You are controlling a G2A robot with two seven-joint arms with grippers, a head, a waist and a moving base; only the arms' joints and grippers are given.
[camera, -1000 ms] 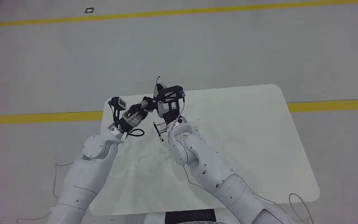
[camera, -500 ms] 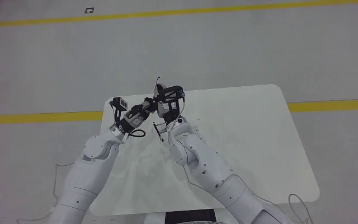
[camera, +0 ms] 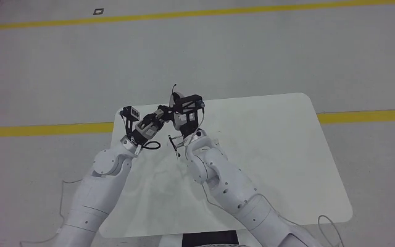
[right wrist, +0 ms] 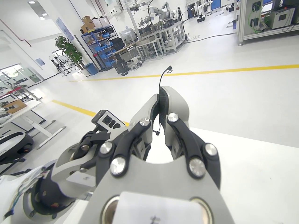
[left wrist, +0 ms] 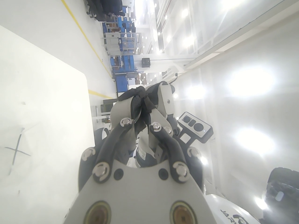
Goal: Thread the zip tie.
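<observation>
A thin black zip tie [right wrist: 160, 80] sticks out past the fingertips of my right gripper [right wrist: 161, 94], which is shut on its strap. The square head [right wrist: 169, 67] is at the free end, and a short stretch of strap [right wrist: 157, 132] shows inside the gripper. In the top view the right gripper [camera: 175, 104] hangs over the table's back left part with the zip tie [camera: 173, 90] pointing away from it. My left gripper [camera: 163, 113] is right beside it, tip almost touching. Its fingers [left wrist: 130, 108] are shut; whether they pinch the strap is hidden.
The white table [camera: 278, 154] spreads wide to the right and front of both grippers. Its back edge and left corner lie close behind them. A black X mark [left wrist: 15, 151] is drawn on the table surface.
</observation>
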